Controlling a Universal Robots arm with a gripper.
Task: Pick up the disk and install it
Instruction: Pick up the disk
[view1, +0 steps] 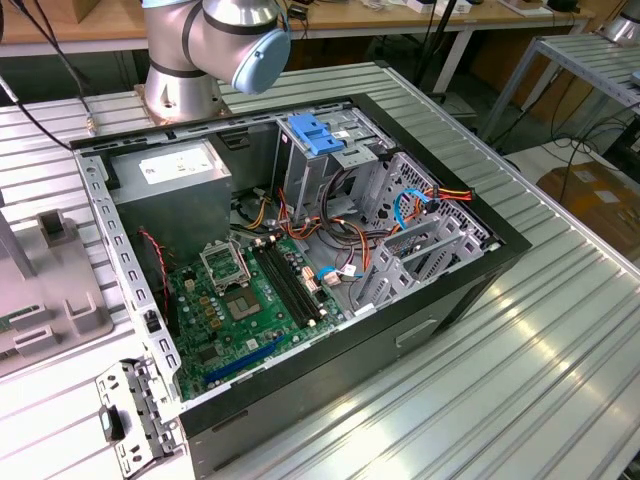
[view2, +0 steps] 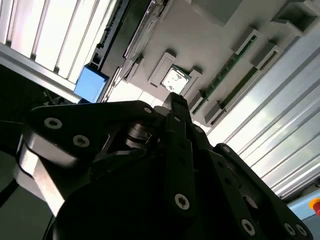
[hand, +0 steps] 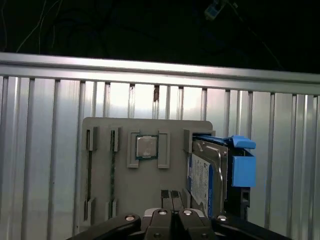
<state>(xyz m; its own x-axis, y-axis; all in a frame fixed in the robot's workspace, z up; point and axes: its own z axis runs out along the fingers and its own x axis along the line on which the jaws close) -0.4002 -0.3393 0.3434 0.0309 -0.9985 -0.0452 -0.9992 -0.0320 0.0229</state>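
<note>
The disk (hand: 204, 176), silver-grey with a blue, black and white label, stands on edge in a blue carrier frame (hand: 243, 167) at one end of a grey fixture tray (hand: 145, 195). In the second wrist view the blue carrier frame (view2: 90, 83) shows beside the same tray. My gripper (hand: 174, 200) hovers above the tray's middle, well apart from the disk, its black fingers (view2: 176, 107) shut together with nothing between them. The open computer case (view1: 470, 275) lies on the table, with a metal drive cage (view1: 330, 165) at its far side.
A processor chip (hand: 147, 147) and memory sticks (hand: 112, 170) sit in the tray's other slots. A blue bracket (view1: 313, 133) tops the drive cage. Loose cables (view1: 420, 200) cross the case beside the motherboard (view1: 245, 300). The arm's base (view1: 180, 85) stands behind the case on the ribbed aluminium table (view1: 560, 380).
</note>
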